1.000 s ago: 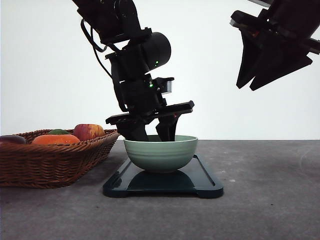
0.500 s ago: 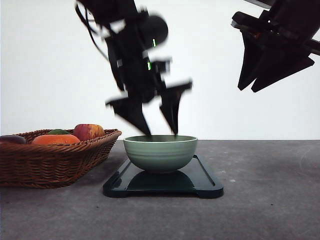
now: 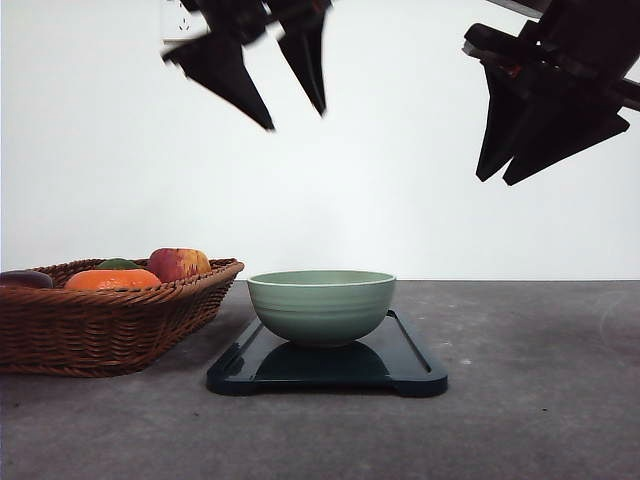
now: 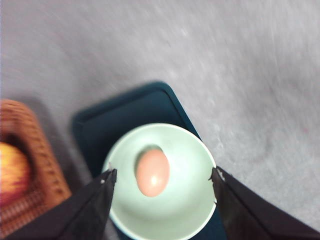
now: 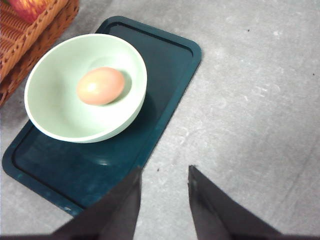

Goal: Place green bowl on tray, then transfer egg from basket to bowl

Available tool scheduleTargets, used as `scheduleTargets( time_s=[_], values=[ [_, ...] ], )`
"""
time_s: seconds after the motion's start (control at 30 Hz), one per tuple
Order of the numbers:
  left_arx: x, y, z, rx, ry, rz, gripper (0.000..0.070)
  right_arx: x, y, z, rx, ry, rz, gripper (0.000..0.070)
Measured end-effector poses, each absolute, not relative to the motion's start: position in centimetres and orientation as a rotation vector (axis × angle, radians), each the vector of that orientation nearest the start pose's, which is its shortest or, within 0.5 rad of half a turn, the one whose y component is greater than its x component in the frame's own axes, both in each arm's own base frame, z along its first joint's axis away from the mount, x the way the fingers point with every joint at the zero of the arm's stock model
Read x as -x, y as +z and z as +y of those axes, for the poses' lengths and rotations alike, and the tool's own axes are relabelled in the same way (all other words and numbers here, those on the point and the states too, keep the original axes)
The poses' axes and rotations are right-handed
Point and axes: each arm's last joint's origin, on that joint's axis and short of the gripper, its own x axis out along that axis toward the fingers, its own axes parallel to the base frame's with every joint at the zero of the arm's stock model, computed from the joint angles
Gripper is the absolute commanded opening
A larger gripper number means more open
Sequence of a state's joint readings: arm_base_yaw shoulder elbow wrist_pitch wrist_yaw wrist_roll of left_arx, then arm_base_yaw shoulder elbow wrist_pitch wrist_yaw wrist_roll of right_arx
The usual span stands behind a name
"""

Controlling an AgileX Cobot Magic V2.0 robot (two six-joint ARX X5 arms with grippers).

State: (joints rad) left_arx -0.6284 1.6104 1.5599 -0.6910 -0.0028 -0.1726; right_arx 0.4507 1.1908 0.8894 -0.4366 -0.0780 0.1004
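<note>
One egg [image 5: 100, 86] in green bowl [image 3: 321, 305] on tray [image 3: 410, 362]; left gripper [image 3: 270, 85] apart; right gripper [image 5: 162, 192] apart

You can read no text, label, brand, number or sign here: the green bowl [image 5: 65, 115], the tray [image 5: 165, 85] and the basket [image 3: 100, 325] carry no lettering.

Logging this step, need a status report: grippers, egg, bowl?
Left gripper open, empty, high above the pale green ceramic bowl. Right gripper open, raised. Tan egg inside bowl on glossy dark rectangular tray. Nothing obstructing.
</note>
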Motion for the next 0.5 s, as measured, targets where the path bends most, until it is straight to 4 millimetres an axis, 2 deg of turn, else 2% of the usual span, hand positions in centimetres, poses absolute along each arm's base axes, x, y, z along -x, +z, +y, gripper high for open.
scheduleTargets(
  time_s=[0.17,0.5],
  values=[
    [-26.2,35.0,-17.7,-0.047,-0.509,0.698,0.0391,-22.0,26.8,10.9,0.045,0.467,0.757,0.0183],
    [-20.8,30.7,-10.6,-0.037,-0.402,0.695,0.0391,-21.6,26.7,10.7,0.069,0.465,0.75,0.0188]
  ],
)
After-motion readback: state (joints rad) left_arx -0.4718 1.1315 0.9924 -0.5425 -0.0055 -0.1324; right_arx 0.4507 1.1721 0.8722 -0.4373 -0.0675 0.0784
